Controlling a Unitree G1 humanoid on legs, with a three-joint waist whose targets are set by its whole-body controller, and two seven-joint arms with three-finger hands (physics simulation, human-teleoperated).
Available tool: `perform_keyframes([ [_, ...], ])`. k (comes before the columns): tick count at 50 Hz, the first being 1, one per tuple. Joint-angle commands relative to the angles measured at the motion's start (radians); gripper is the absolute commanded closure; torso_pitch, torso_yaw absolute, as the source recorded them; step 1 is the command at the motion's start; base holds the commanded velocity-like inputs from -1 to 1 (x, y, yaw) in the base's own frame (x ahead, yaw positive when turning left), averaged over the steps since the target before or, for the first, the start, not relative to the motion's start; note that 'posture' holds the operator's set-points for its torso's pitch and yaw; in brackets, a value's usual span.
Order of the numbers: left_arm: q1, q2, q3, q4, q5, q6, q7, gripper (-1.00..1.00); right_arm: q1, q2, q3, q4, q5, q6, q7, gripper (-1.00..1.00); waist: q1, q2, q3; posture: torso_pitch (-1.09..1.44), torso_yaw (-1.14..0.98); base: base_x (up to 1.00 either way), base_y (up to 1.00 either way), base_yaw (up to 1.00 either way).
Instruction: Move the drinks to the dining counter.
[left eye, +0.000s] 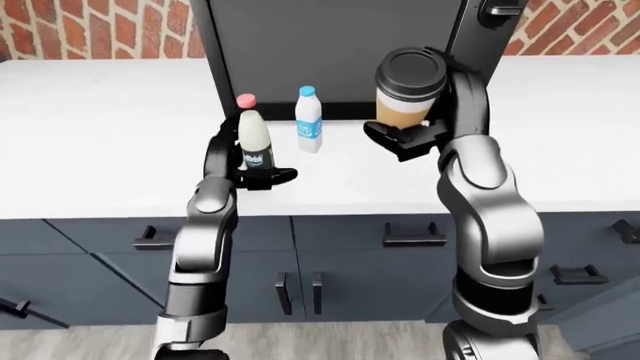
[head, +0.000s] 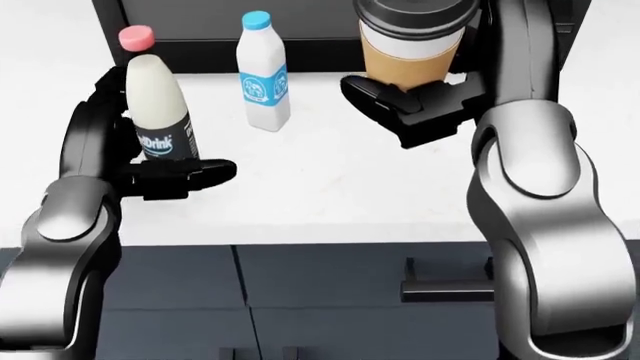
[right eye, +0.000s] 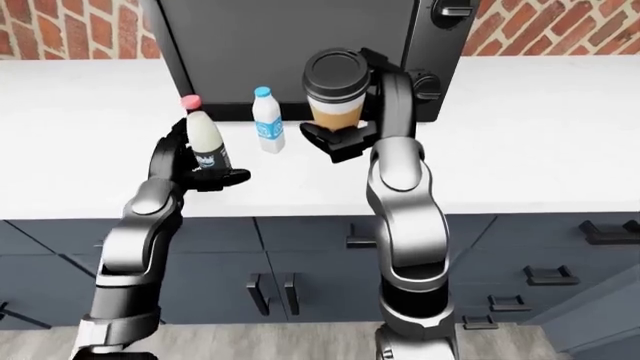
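Note:
A cream bottle with a pink cap (head: 152, 105) and a dark label stands at the left of the white counter (head: 330, 180), leaning slightly. My left hand (head: 150, 154) wraps it, fingers (head: 98, 112) on its left side and thumb across its base. A white bottle with a blue cap (head: 263, 75) stands upright and free further up the counter. Raised above the counter is a tan coffee cup with a black lid (head: 410, 45), with my right hand (head: 415, 105) shut on its lower part.
A tall dark appliance (left eye: 330, 52) rises right behind the bottles and the cup. Brick wall (left eye: 100, 26) runs along the top. Grey drawers with dark handles (head: 440, 289) sit under the counter edge.

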Motion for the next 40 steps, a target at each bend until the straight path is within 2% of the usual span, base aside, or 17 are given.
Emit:
perform_keyframes([
  [1, -0.044, 0.005, 0.002, -0.026, -0.001, -0.045, 0.010, -0.29, -0.030, -0.007, -0.006, -0.025, -0.001, -0.041, -0.003, 0.97, 0.000, 0.002, -0.028, 0.00, 0.00, 0.00, 0.00, 0.00],
  [3, -0.056, 0.004, 0.000, -0.013, -0.002, -0.050, 0.014, -0.15, -0.027, -0.005, -0.004, -0.029, -0.001, -0.039, -0.004, 0.97, -0.001, 0.001, -0.029, 0.00, 0.00, 0.00, 0.00, 0.00],
  [4, -0.057, 0.004, -0.001, -0.023, -0.003, -0.041, 0.014, 0.04, -0.024, -0.006, -0.004, -0.028, -0.001, -0.042, -0.004, 0.97, -0.001, 0.001, -0.029, 0.00, 0.00, 0.00, 0.00, 0.00],
  [5, -0.054, 0.006, -0.002, -0.039, -0.003, -0.031, 0.013, 0.47, -0.022, -0.007, -0.005, -0.031, -0.001, -0.042, -0.003, 0.97, -0.001, 0.001, -0.030, 0.00, 0.00, 0.00, 0.00, 0.00],
  [7, -0.043, 0.011, 0.005, -0.063, -0.008, -0.023, 0.008, 1.00, -0.019, -0.009, -0.006, -0.044, 0.000, -0.033, 0.000, 0.97, -0.002, 0.001, -0.030, 0.00, 0.00, 0.00, 0.00, 0.00],
  [14, 0.012, 0.041, 0.016, -0.295, -0.014, 0.123, -0.045, 1.00, 0.007, -0.014, -0.011, -0.052, 0.012, -0.047, 0.015, 0.96, -0.005, 0.005, -0.027, 0.00, 0.00, 0.00, 0.00, 0.00],
  [18, 0.005, 0.057, 0.031, -0.441, -0.021, 0.246, -0.076, 1.00, 0.007, -0.014, -0.016, -0.081, 0.023, -0.020, 0.029, 0.96, -0.005, 0.005, -0.026, 0.00, 0.00, 0.00, 0.00, 0.00],
  [26, -0.041, 0.087, 0.056, -0.634, -0.039, 0.438, -0.100, 1.00, 0.033, -0.007, 0.013, -0.143, 0.011, 0.012, 0.052, 0.96, -0.004, 0.006, -0.019, 0.00, 0.00, 0.00, 0.00, 0.00],
  [27, -0.045, 0.087, 0.057, -0.659, -0.042, 0.462, -0.099, 1.00, 0.030, -0.007, 0.015, -0.155, 0.007, 0.026, 0.056, 0.97, -0.007, 0.013, -0.039, 0.00, 0.00, 0.00, 0.13, 0.00],
  [28, -0.046, 0.086, 0.056, -0.672, -0.043, 0.474, -0.098, 1.00, 0.029, -0.007, 0.015, -0.171, 0.003, 0.043, 0.060, 0.97, -0.007, 0.008, -0.032, 0.00, 0.00, 0.00, 0.34, 0.00],
  [29, -0.050, 0.087, 0.054, -0.689, -0.045, 0.492, -0.098, 1.00, 0.033, -0.007, 0.018, -0.189, -0.004, 0.058, 0.064, 0.97, -0.005, -0.007, -0.023, 0.00, 0.00, 0.00, 0.44, 0.00],
  [30, -0.054, 0.088, 0.054, -0.700, -0.047, 0.504, -0.099, 1.00, 0.037, -0.006, 0.019, -0.208, -0.009, 0.075, 0.068, 0.97, -0.005, -0.029, -0.027, 0.00, 0.00, 0.00, 0.47, 0.00],
  [31, -0.058, 0.089, 0.055, -0.713, -0.049, 0.518, -0.100, 1.00, 0.039, -0.004, 0.021, -0.226, -0.014, 0.091, 0.070, 0.97, -0.004, -0.038, -0.035, 0.00, 0.00, 0.00, 0.48, 0.00],
  [33, -0.063, 0.092, 0.058, -0.739, -0.054, 0.544, -0.102, 1.00, 0.042, 0.001, 0.029, -0.254, -0.027, 0.116, 0.074, 0.97, -0.004, -0.040, -0.038, 0.00, 0.00, 0.00, 0.50, 0.00],
  [37, -0.047, 0.097, 0.076, -0.773, -0.065, 0.563, -0.105, 1.00, 0.042, 0.020, 0.047, -0.267, -0.046, 0.133, 0.080, 0.97, -0.010, -0.025, -0.015, 0.00, 0.00, 0.00, 0.62, 0.00],
  [40, -0.043, 0.096, 0.080, -0.790, -0.075, 0.575, -0.098, 1.00, 0.050, 0.032, 0.059, -0.283, -0.064, 0.143, 0.086, 0.97, -0.019, 0.011, -0.011, 0.00, 0.00, 0.00, 0.64, 0.00],
])
